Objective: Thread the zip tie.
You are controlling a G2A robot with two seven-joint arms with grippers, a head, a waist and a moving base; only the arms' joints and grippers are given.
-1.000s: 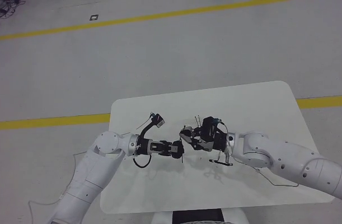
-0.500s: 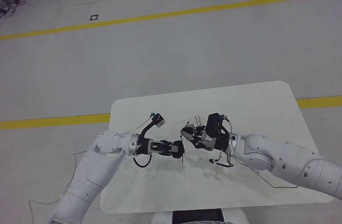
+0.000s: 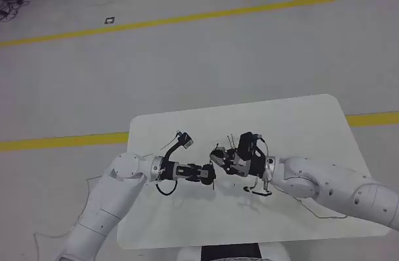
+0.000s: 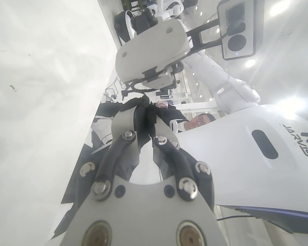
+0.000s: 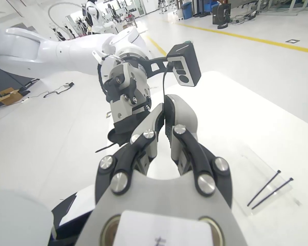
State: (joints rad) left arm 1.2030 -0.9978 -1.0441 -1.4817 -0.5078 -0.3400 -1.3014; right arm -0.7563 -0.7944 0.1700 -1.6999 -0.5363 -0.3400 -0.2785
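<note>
**A:** Where does your setup stand?

**B:** Noted, big to small. The white table [image 3: 303, 117] carries the work. Both arms meet above its middle, tips almost touching. Your left gripper [image 4: 145, 113] is clamped on the zip tie [image 5: 105, 148], and a thin black end pokes out below its fingers. Your right gripper [image 5: 164, 106] is pinched fully together. A fine black strand rises from between its pads, probably the same tie, but I can't confirm that.

**A:** Spares?

**B:** A clear tray [image 5: 256, 165] sits on the table beside the right arm. Two spare ties [image 5: 263, 188] lie in it side by side.

**A:** What can go wrong for you?

**B:** Three risks, as judged:
- The tip and the head slot are tiny, so a small angle error sends the tip past the slot.
- If you push while misaligned, the strap buckles or slips in a pinch.
- The fingers are so close that they may knock together and twist the tie loose, dropping it to the table.
</note>
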